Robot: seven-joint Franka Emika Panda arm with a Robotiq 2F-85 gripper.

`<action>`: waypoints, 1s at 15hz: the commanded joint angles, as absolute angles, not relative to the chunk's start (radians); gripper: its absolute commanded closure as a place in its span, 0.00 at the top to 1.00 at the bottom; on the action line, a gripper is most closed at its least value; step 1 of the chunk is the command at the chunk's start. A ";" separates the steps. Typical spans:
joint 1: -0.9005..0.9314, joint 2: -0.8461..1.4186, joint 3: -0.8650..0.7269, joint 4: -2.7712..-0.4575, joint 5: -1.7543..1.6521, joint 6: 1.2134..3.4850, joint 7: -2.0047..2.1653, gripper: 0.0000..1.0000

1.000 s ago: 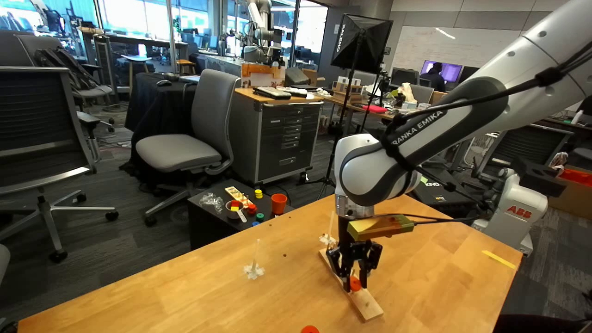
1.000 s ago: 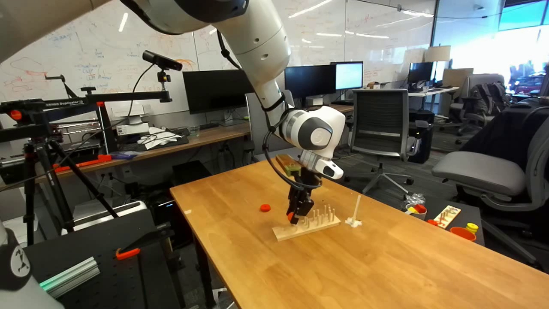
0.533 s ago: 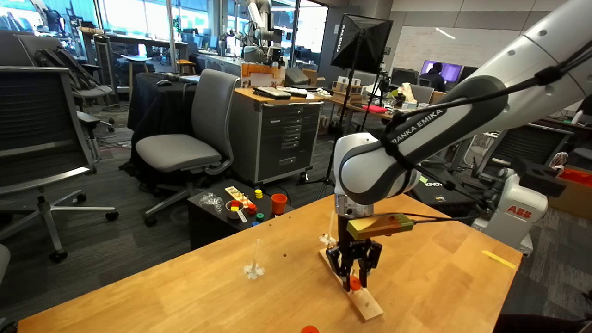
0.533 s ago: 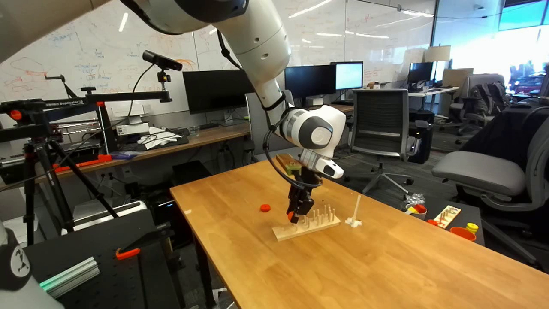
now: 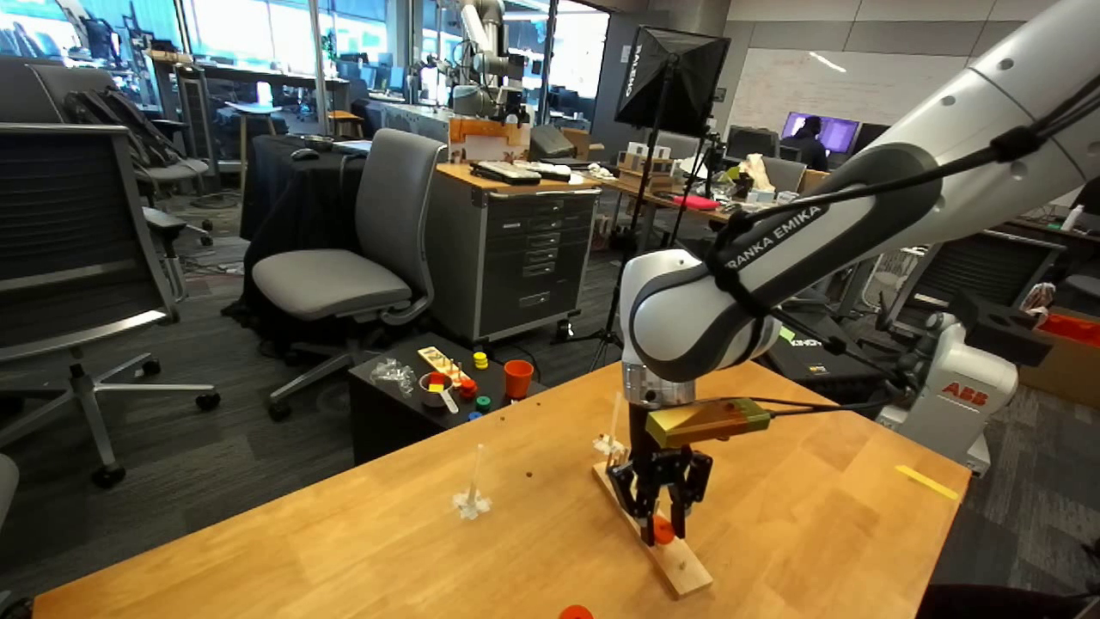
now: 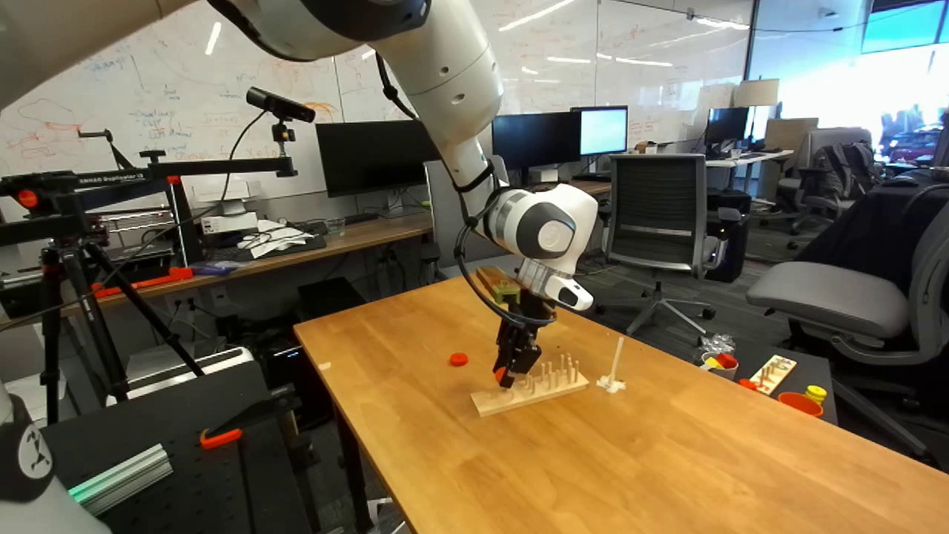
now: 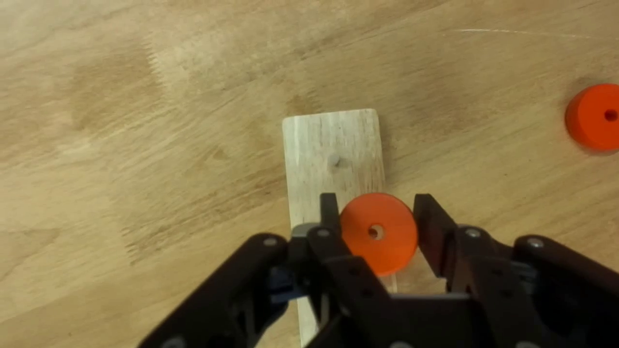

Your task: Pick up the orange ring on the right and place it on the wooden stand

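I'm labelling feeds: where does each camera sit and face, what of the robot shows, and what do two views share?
Exterior view: higher than the table, facing a cabinet; shows arm from upper right, gripper.
Exterior view: higher than the table, facing monitors; shows arm from upper left, gripper.
Wrist view: on the arm, facing down at the stand; shows gripper, bottom.
Both exterior views share gripper, stand and held ring.

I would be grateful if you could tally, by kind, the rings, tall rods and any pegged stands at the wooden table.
Orange rings: 2, one in the tool, one on the table
Wooden stand: 1
Tall pale rods: 2
Total: 5
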State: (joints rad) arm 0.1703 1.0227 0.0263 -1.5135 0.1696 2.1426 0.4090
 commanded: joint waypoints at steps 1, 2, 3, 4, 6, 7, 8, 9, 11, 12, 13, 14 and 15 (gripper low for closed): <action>0.166 1.044 0.031 -1.468 0.177 2.101 0.404 0.20; 0.166 1.044 0.030 -1.467 0.176 2.101 0.404 0.20; 0.166 1.044 0.030 -1.466 0.177 2.101 0.404 0.20; 0.165 1.044 0.030 -1.464 0.177 2.101 0.404 0.20; 0.164 1.046 0.029 -1.458 0.177 2.098 0.405 0.20; 0.164 1.048 0.029 -1.454 0.177 2.097 0.406 0.20; 0.163 1.050 0.028 -1.450 0.176 2.097 0.406 0.20; 0.163 1.052 0.028 -1.446 0.177 2.095 0.407 0.20; 0.162 1.058 0.028 -1.438 0.177 2.091 0.407 0.20; 0.162 1.062 0.028 -1.434 0.177 2.089 0.408 0.20; 0.162 1.066 0.028 -1.430 0.177 2.085 0.408 0.20; 0.162 1.070 0.029 -1.427 0.177 2.084 0.407 0.20; 0.162 1.074 0.029 -1.423 0.178 2.082 0.408 0.20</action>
State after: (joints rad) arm 0.1661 1.0469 0.0256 -1.4758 0.1696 2.1258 0.4091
